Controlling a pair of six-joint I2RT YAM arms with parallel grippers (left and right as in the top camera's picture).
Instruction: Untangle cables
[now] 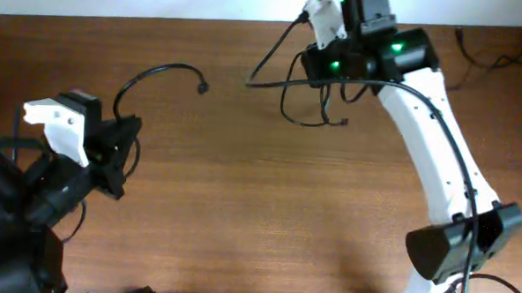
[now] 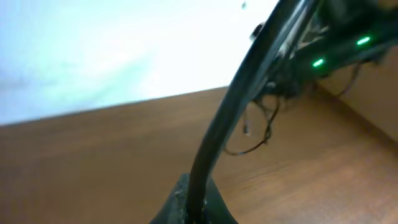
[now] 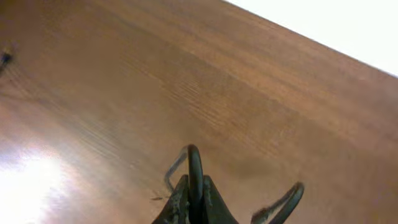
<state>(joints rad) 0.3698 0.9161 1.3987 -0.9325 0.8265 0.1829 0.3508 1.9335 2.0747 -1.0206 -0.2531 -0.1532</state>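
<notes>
My left gripper (image 1: 127,134) is shut on one thin black cable (image 1: 149,73). The cable arcs up and to the right and ends in a small plug (image 1: 202,87) over the table. In the left wrist view the jaws (image 2: 198,202) clamp this cable (image 2: 217,130). My right gripper (image 1: 330,77) is at the far centre-right, shut on a tangle of thin black cables (image 1: 302,109) that hang in loops, with one strand running left (image 1: 255,80). In the right wrist view the jaws (image 3: 194,202) pinch a cable loop (image 3: 194,163), and another strand (image 3: 287,200) curls beside it.
The brown wooden table (image 1: 267,209) spreads between the arms. The right arm's white link (image 1: 429,145) crosses the right side. Thicker robot cables (image 1: 499,60) lie at the far right edge. A white wall (image 2: 112,43) runs behind the table.
</notes>
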